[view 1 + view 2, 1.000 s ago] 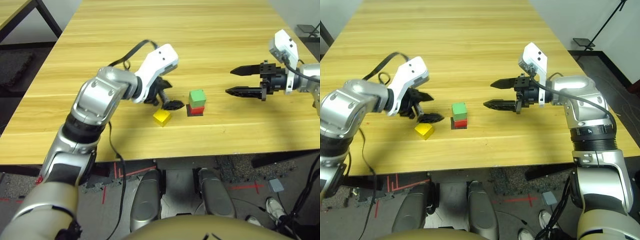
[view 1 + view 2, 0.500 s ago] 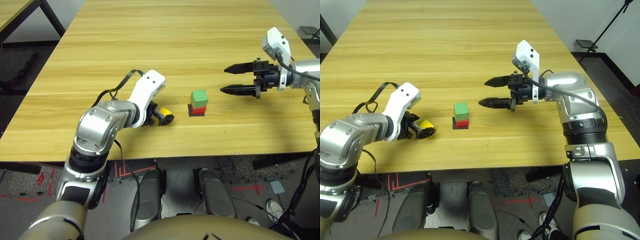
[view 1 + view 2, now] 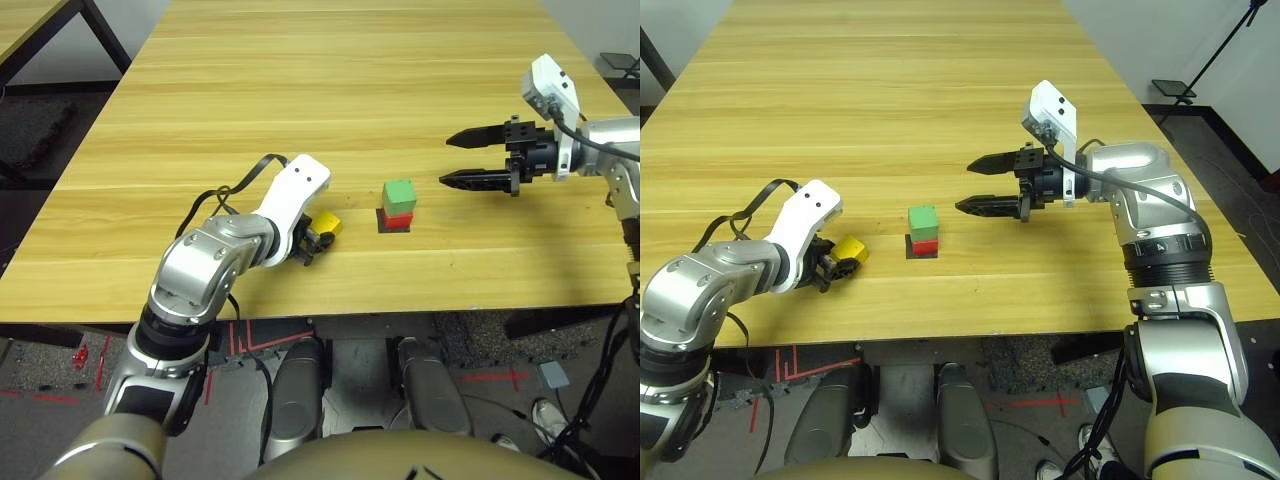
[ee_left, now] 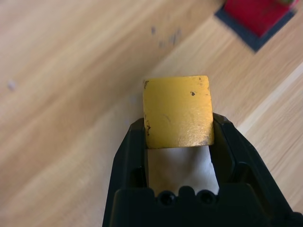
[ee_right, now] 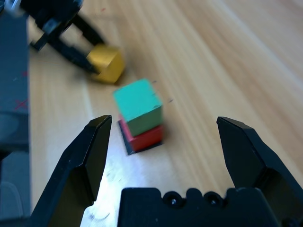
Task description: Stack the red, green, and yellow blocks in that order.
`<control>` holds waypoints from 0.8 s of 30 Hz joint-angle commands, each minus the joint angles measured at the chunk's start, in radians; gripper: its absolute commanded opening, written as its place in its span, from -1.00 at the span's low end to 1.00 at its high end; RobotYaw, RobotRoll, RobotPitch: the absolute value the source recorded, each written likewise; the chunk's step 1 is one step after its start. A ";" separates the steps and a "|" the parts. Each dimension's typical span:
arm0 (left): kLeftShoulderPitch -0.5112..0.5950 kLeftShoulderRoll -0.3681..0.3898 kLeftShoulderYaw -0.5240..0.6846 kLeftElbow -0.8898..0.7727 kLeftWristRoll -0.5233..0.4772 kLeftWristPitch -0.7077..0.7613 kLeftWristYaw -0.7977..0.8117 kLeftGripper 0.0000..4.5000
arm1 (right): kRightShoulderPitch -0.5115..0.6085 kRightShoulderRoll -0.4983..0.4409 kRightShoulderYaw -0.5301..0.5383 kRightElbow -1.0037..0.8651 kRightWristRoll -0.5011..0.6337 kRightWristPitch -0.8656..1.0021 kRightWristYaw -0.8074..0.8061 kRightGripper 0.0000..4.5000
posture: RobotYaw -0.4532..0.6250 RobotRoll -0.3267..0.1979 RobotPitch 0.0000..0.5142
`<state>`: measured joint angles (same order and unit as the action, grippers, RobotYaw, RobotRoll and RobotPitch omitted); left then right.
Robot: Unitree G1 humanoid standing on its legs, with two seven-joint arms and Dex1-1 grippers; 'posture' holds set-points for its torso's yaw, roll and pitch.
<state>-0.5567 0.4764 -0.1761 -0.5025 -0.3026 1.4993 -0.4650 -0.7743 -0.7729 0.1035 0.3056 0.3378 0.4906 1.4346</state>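
The wooden table (image 3: pixel 300 80) spreads across the head views, bare apart from the work near its lower middle. Two thirds of the stack look done: the green block (image 3: pixel 399 193) sits squarely on the red block (image 3: pixel 396 219), which rests on a flat black patch (image 3: pixel 392 227) at centre frame.

What is left is the top layer. The left gripper (image 3: pixel 317 236), low and left of centre, is clenched on the yellow block (image 4: pixel 177 112), its fingers pressing both side faces. The block sits at table level, just left of the stack and apart from it.

The right gripper (image 3: pixel 475 158), at the right of the frame, hangs released with its fingers spread, pointing toward the stack. It stands near the tower's right side, so a careless approach could crowd the placement; the left side looks clear.
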 commanded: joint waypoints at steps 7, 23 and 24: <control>-0.294 0.063 -0.023 0.203 -0.120 -0.260 -0.255 -0.16 | 0.042 -0.059 -0.023 -0.077 0.048 0.008 0.086 1.00 | 0.37 -0.03 -0.52; -0.561 0.034 -0.335 0.600 0.045 -0.562 -0.575 -0.16 | 0.123 -0.095 -0.064 -0.194 0.091 0.084 0.033 1.00 | 0.24 0.02 -0.52; -0.570 0.031 -0.345 0.609 0.055 -0.565 -0.582 -0.16 | 0.126 -0.095 -0.067 -0.197 0.093 0.085 0.028 1.00 | 0.24 0.03 -0.52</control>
<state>-1.1061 0.5084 -0.5000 0.0921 -0.2724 0.9471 -1.0308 -0.6585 -0.8568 0.0541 0.1274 0.4150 0.5664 1.4707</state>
